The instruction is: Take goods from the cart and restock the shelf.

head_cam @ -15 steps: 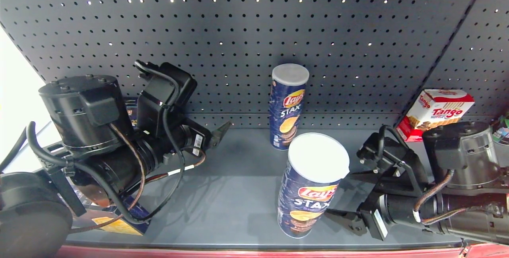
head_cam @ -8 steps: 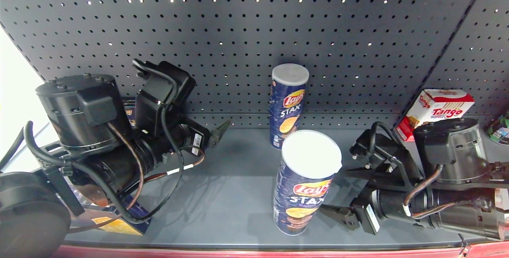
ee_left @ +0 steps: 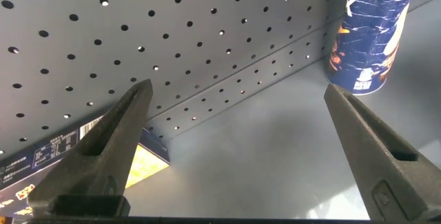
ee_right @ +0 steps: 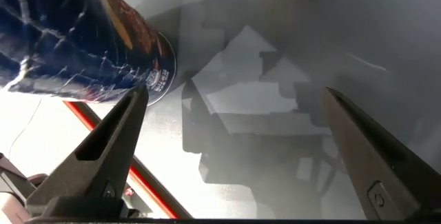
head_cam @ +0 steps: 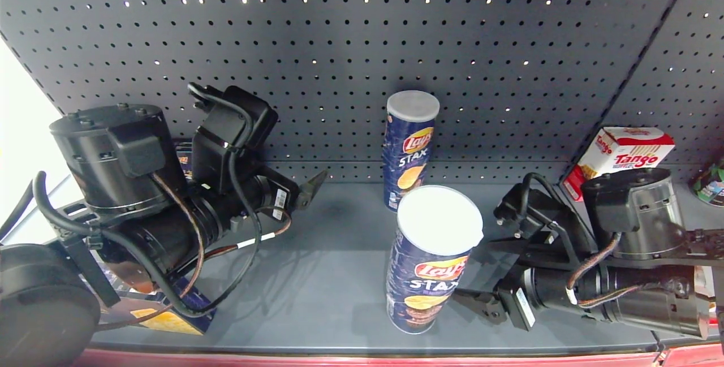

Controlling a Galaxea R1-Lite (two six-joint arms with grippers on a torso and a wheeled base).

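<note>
Two tall tubes stand upright on the grey metal shelf (head_cam: 317,276). The near dark blue chip tube (head_cam: 430,268), capped with a white plastic lid, is by the shelf's front edge, about midway along it. The far dark blue chip tube (head_cam: 408,152), with a translucent lid, stands behind it at the back edge, close to the dark perforated back panel (head_cam: 339,44). The two tubes are apart.

My right hand (ee_right: 236,93) lies low over the shelf near the front edge, on the right of the near tube. Its fingers are spread wide and hold nothing. The tube's base sits just beside the tip of one finger, and I cannot tell whether they touch.

My left hand (ee_left: 236,89) hangs toward the shelf's left end, pointing at the back panel. It is also spread wide and empty, well apart from the far tube.

A flat dark blue and yellow carton (head_cam: 169,319) lies at the front left corner under my left arm. A white and red wafer box (head_cam: 622,155) leans tilted toward the back right corner.
</note>
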